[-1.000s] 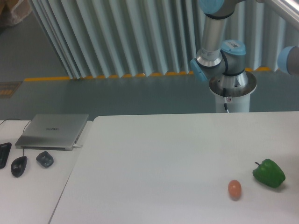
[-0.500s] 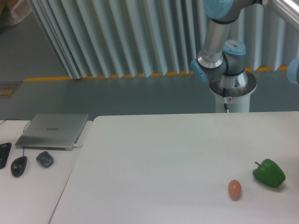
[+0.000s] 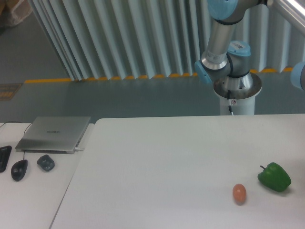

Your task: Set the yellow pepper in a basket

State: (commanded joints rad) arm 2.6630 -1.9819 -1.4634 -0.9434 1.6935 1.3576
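**Arm running out of frame, gripper unseen**

The robot arm (image 3: 220, 36) is leaving the picture at the top edge above its base (image 3: 237, 93), so its gripper is lying outside the view. To the right of the base, a blue joint (image 3: 298, 76) is being cut by the right edge. Far left of the base, the keyboard (image 3: 4, 157) is being clipped by the left edge beside the mouse (image 3: 19, 169).

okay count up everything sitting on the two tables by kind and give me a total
Green bell pepper: 1
Orange-pink egg-shaped item: 1
Closed laptop: 1
Computer mouse: 1
Small dark gadget beside the mouse: 1
Black object cut off at the left edge, possibly a keyboard: 1
Total: 6
No yellow pepper or basket is in view.
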